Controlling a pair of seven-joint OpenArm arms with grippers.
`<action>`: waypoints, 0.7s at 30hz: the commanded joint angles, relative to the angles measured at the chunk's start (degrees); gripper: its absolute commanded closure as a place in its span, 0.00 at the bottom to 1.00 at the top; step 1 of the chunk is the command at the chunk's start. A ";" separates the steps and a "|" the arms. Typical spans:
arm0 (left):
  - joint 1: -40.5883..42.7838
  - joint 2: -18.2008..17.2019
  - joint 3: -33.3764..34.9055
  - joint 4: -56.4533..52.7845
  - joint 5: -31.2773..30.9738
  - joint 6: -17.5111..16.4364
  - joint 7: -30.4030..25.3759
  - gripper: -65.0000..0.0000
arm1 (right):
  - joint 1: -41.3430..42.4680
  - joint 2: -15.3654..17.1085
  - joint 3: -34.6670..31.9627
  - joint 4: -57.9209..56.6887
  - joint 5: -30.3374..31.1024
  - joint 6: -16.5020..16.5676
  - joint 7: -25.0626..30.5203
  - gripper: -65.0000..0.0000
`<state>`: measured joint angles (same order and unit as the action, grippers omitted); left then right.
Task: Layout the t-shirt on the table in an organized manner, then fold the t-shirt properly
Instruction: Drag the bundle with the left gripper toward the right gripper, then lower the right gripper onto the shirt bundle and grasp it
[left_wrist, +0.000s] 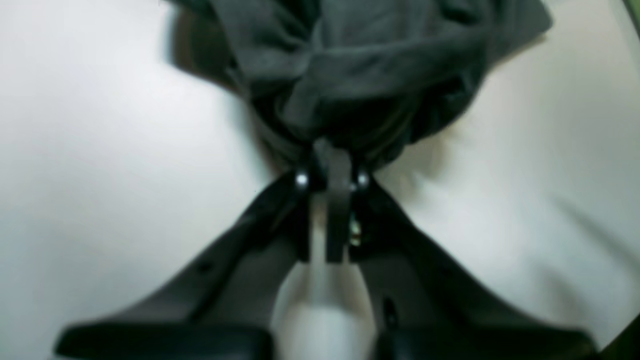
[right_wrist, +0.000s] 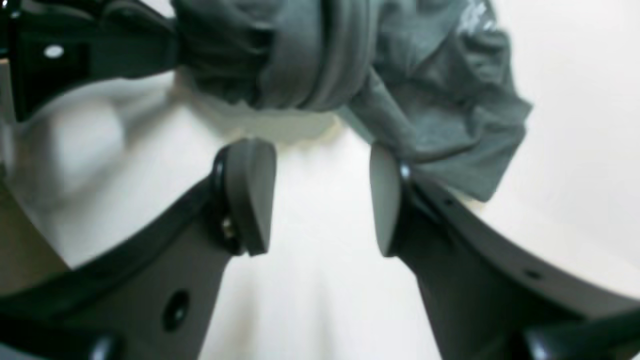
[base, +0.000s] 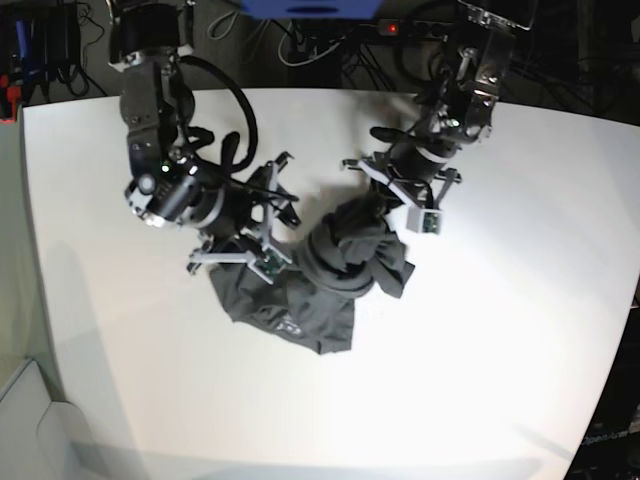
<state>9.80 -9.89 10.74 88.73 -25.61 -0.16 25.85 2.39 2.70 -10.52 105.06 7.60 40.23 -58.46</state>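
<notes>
While the left jaws (left_wrist: 331, 181) pinch the bunched t-shirt (base: 330, 270), the right jaws (right_wrist: 322, 200) gape empty.

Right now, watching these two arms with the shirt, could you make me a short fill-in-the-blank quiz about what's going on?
1. The t-shirt lies in a ____ heap, not spread flat.
2. The left gripper is ____ on a bunch of the cloth.
3. The right gripper has its jaws ____, with nothing between them.
4. The table under the shirt is ____ in colour.

Missing words: crumpled; shut; open; white
</notes>
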 joint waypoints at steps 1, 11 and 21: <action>-0.35 -0.53 -0.15 0.28 -0.11 0.12 -0.48 0.99 | 1.34 -0.19 0.02 0.22 0.54 -0.23 1.97 0.51; -0.26 -1.41 -0.06 0.28 -0.11 0.38 -0.31 0.99 | 6.00 -1.51 -0.16 -0.75 0.62 -0.23 2.76 0.51; -0.26 -1.41 -0.06 0.28 -0.11 0.38 -0.31 0.99 | 14.79 -0.99 -6.84 -9.10 0.54 -0.23 2.50 0.51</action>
<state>9.82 -11.25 10.85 88.38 -25.78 -0.01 25.61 15.97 2.04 -17.32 95.07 7.35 40.05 -57.01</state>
